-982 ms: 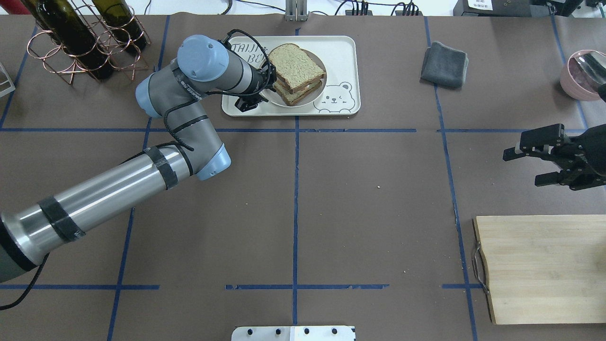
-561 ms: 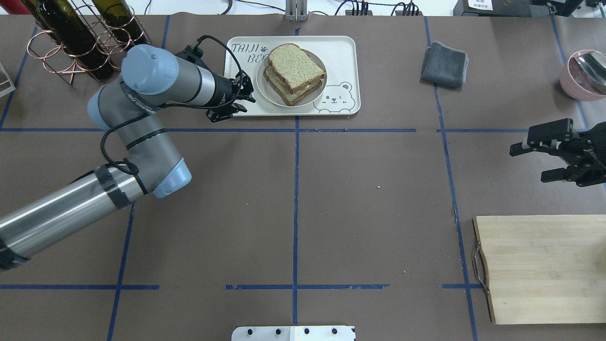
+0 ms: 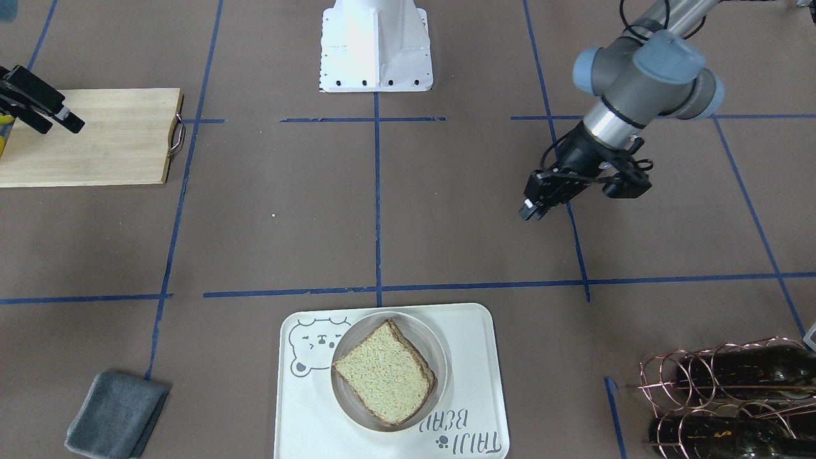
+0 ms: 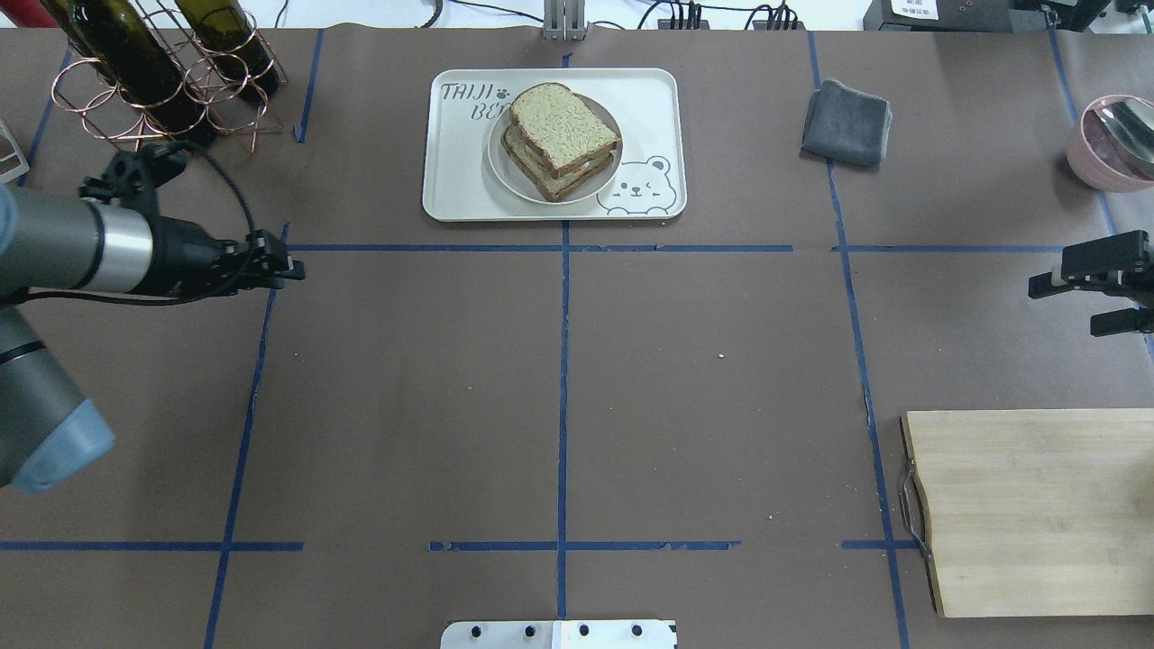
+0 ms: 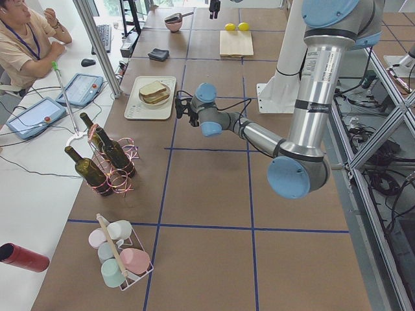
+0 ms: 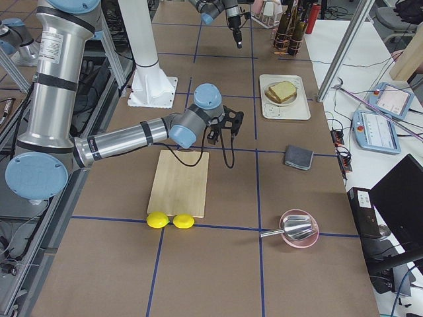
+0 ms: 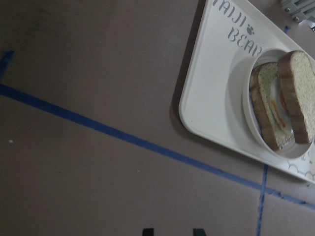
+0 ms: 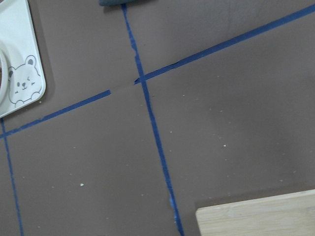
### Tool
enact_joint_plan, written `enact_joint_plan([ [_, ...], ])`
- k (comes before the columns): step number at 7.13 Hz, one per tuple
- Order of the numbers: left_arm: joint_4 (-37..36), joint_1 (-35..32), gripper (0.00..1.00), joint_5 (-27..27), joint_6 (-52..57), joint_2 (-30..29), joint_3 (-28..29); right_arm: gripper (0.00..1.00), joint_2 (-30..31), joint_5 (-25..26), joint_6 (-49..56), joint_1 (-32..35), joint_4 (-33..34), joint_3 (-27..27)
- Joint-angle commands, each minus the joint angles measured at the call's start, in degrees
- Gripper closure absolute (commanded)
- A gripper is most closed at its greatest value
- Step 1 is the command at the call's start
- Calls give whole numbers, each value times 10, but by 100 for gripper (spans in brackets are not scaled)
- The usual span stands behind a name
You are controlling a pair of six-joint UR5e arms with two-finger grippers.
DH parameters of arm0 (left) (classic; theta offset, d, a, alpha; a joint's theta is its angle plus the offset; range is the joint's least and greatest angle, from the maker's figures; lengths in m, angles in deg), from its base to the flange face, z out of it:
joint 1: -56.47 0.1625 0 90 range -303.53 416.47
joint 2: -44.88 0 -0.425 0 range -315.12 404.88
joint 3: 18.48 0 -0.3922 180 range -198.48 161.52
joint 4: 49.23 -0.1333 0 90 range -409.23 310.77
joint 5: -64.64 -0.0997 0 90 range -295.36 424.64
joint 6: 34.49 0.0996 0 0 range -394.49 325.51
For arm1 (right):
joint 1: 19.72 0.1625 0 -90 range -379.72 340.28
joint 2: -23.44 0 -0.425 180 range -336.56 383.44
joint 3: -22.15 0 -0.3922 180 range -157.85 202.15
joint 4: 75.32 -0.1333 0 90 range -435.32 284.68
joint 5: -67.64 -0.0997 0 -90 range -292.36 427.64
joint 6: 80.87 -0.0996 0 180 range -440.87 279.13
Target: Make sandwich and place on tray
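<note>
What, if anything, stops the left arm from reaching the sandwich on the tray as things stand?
Probably nothing, so likely yes. The left gripper hangs open off the tray's left end, and no object shows between them. The sandwich sits uncovered on its plate, nothing stacked over it.

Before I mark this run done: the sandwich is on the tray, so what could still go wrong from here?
1. The top slice of the sandwich sits skewed over the lower one. A knock to the tray might slide it off.
2. The left arm and its looped cable hang close to the wine bottles. A careless next swing could catch them.
</note>
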Motion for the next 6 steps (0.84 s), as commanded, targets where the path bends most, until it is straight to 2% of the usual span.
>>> enact_joint_plan([
  [1, 26, -96, 60, 68, 303, 142, 2, 0, 31, 2, 229, 49, 104, -5],
  [2, 15, -187, 60, 130, 447, 161, 38, 0, 29, 5, 375, 86, 207, -9],
  [3, -29, -268, 60, 164, 569, 160, 71, 0, 21, 8, 529, 150, 323, -14],
  [4, -118, -316, 60, 164, 680, 158, 78, 0, -3, 10, 613, 187, 399, -33],
  [5, -231, -367, 60, 166, 771, 136, 78, 0, -28, 11, 660, 210, 444, -52],
  [6, -343, -401, 60, 168, 803, 94, 78, 0, -41, 12, 671, 220, 449, -74],
])
